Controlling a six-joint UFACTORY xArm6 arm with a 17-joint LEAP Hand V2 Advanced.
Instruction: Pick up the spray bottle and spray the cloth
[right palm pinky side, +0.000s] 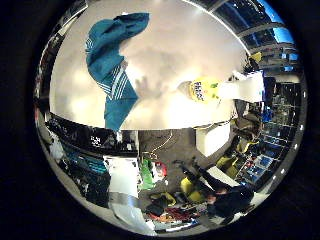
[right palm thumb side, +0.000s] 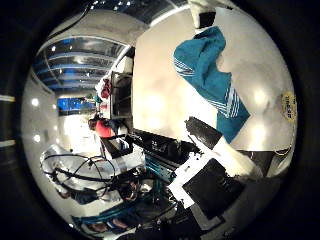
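A teal cloth with white stripes (right palm pinky side: 112, 60) lies crumpled on the white table (right palm pinky side: 180, 45). The spray bottle (right palm pinky side: 207, 91), white with a yellow label, is on the table near its edge, away from the cloth. I cannot tell whether it stands or lies. The thumb side palm view shows the cloth (right palm thumb side: 212, 72) on the table and a bit of the yellow label (right palm thumb side: 289, 105) at the view's rim. My right hand is well above the table and away from the cloth and the bottle. A shadow (right palm pinky side: 150, 88) falls on the table between the cloth and the bottle.
Past the table's edge, the floor holds black boxes (right palm pinky side: 92, 140), a white box (right palm pinky side: 212, 137) and coloured clutter (right palm pinky side: 190, 190). Windows (right palm thumb side: 75, 70) and red items (right palm thumb side: 103, 125) show beyond the table in the thumb side palm view.
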